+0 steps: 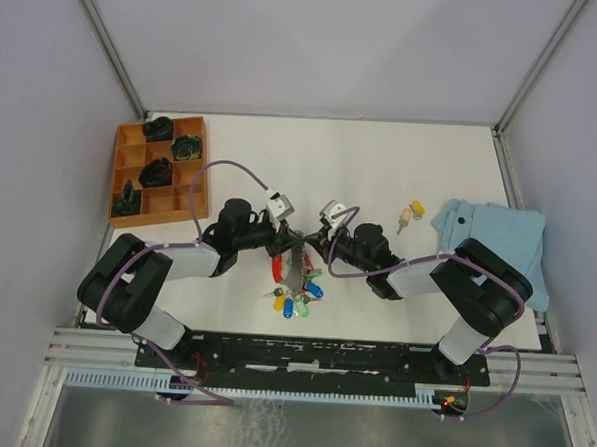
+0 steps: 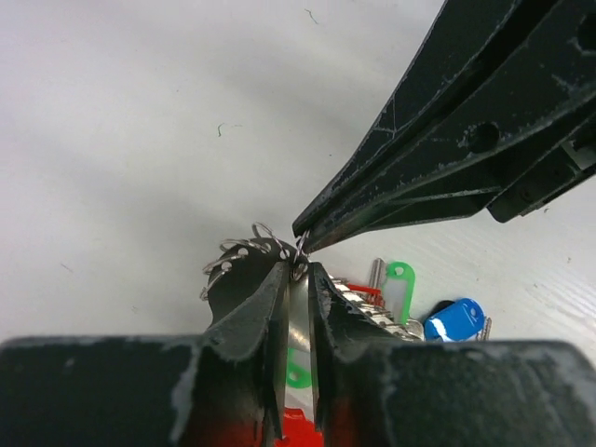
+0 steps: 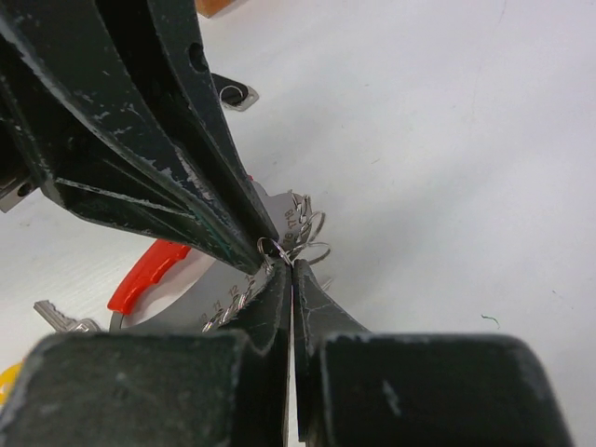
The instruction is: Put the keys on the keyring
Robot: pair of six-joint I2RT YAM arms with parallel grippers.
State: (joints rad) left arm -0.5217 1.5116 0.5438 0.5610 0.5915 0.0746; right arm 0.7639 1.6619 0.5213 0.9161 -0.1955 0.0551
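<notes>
Both grippers meet tip to tip over the keyring (image 1: 293, 271), a grey numbered plate (image 3: 209, 284) edged with small wire rings and carrying a red strap (image 3: 149, 277). My right gripper (image 3: 291, 264) is shut, pinching one small ring at the plate's rim. My left gripper (image 2: 298, 271) faces it with a narrow gap between its jaws, and the same small ring lies at its tips. Several keys (image 1: 296, 300) with coloured tags hang below the plate, among them a blue one (image 2: 456, 318) and a green one (image 2: 399, 284). A yellow-tagged key (image 1: 411, 215) lies apart on the right.
An orange divided tray (image 1: 157, 168) holding dark pieces stands at the back left. A light blue cloth (image 1: 498, 239) lies at the right edge.
</notes>
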